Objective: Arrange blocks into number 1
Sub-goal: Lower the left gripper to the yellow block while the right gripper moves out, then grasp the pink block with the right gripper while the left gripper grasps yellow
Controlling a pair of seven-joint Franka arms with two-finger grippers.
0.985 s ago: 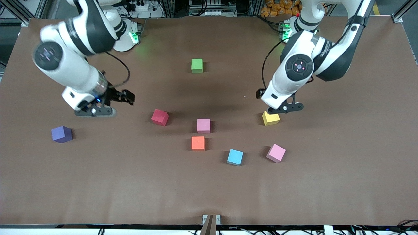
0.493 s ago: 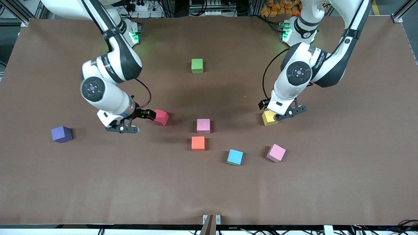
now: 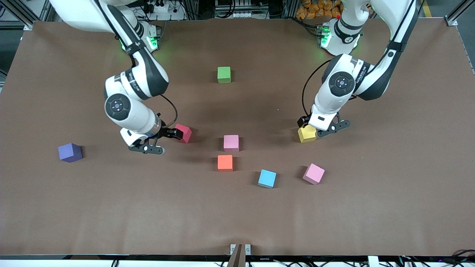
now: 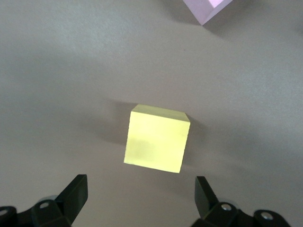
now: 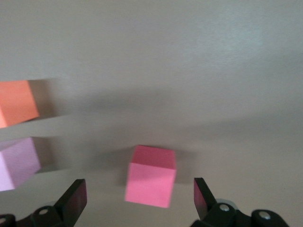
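The red block (image 3: 184,132) lies on the table toward the right arm's end, and my right gripper (image 3: 169,136) hangs open low beside and over it. In the right wrist view the red block (image 5: 150,182) lies between the open fingers of the right gripper (image 5: 138,190), apart from both. My left gripper (image 3: 317,128) is open, low over the yellow block (image 3: 307,134). In the left wrist view the yellow block (image 4: 157,144) lies just ahead of the left gripper (image 4: 140,191). The green block (image 3: 224,74) lies nearest the bases. One pink block (image 3: 231,142) lies mid-table, another pink block (image 3: 313,173) nearer the camera.
An orange block (image 3: 225,162) lies just nearer the camera than the middle pink block. A blue block (image 3: 267,178) lies beside the other pink one. A purple block (image 3: 69,152) stands alone toward the right arm's end of the brown table (image 3: 237,215).
The right arm swung in from its end of the table and came down to the red block. The left gripper sank lower over the yellow block. No block moved.
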